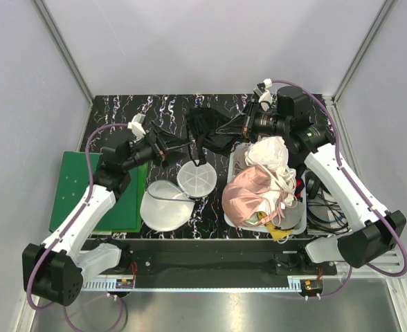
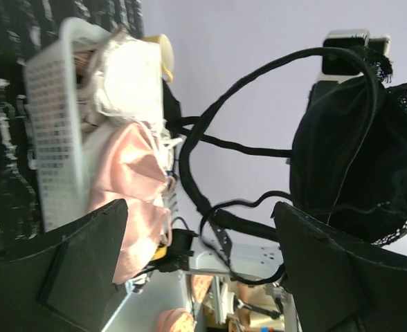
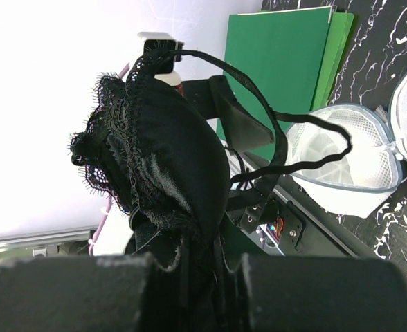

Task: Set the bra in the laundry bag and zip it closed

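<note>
The black bra (image 1: 207, 128) hangs in the air above the table's back middle, held between the two arms. My right gripper (image 1: 237, 126) is shut on its lace-edged cup (image 3: 162, 152); thin straps loop out toward my left gripper. My left gripper (image 1: 178, 143) is open beside the bra. In the left wrist view its fingers (image 2: 86, 263) stand wide apart, with the cup (image 2: 349, 152) by the right finger and a strap (image 2: 190, 173) dangling between them. The round white mesh laundry bag (image 1: 167, 202) lies open on the table below, its ribbed circular panel (image 1: 196, 178) flipped up. The bag also shows in the right wrist view (image 3: 349, 159).
A white rectangular basket (image 1: 232, 181) at the right holds a shiny pink garment (image 1: 248, 194) and a white cloth (image 1: 269, 153); both also show in the left wrist view (image 2: 127, 180). A green board (image 1: 75, 190) lies at the left under my left arm.
</note>
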